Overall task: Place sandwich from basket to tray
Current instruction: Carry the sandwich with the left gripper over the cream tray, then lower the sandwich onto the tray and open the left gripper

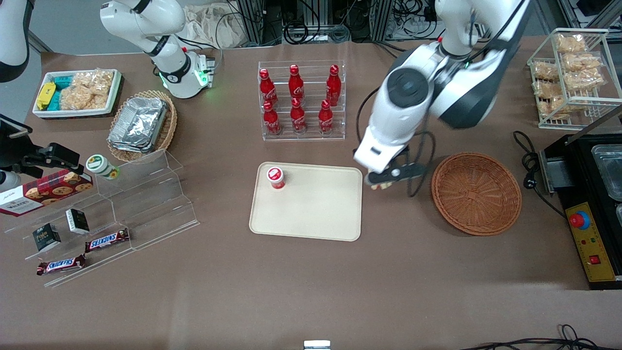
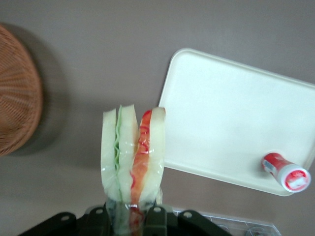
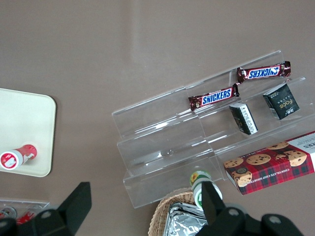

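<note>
My left gripper (image 1: 385,183) is shut on the sandwich (image 2: 132,157), a pale bread wedge with green and red-orange filling. It holds the sandwich above the table between the reddish-brown wicker basket (image 1: 476,193) and the cream tray (image 1: 311,209), close to the tray's edge. In the front view only a pale bit of the sandwich (image 1: 385,185) shows under the gripper. The basket (image 2: 17,93) holds nothing that I can see. The tray (image 2: 231,118) shows in the left wrist view too, and carries a small red-capped bottle (image 1: 275,177).
A clear rack of red cola bottles (image 1: 300,99) stands farther from the camera than the tray. A tan basket of foil containers (image 1: 141,125), a white bin of snacks (image 1: 77,92) and a clear stepped shelf (image 1: 112,214) lie toward the parked arm's end. A black appliance (image 1: 590,204) stands beside the basket.
</note>
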You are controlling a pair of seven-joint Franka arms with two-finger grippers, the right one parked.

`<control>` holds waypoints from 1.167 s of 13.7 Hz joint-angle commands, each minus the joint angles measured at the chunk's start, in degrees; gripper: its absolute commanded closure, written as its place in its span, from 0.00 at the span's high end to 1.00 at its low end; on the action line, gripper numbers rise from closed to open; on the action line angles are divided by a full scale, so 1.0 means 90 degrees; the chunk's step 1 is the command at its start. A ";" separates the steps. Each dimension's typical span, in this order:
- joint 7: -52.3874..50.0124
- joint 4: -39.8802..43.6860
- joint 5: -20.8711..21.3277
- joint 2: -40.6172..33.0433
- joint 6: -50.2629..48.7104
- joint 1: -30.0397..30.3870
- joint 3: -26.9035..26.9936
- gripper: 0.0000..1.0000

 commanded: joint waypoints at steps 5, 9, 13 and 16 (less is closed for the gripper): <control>-0.0566 0.0575 0.1025 0.1977 0.1140 -0.0420 0.0025 0.26; -0.0693 0.1102 0.1288 0.2603 0.1150 -0.0645 0.0054 0.28; -0.0859 0.1123 0.1436 0.2654 0.1150 -0.0635 0.0054 0.47; -0.1092 0.1123 0.1436 0.2566 0.1150 -0.0606 0.0054 0.71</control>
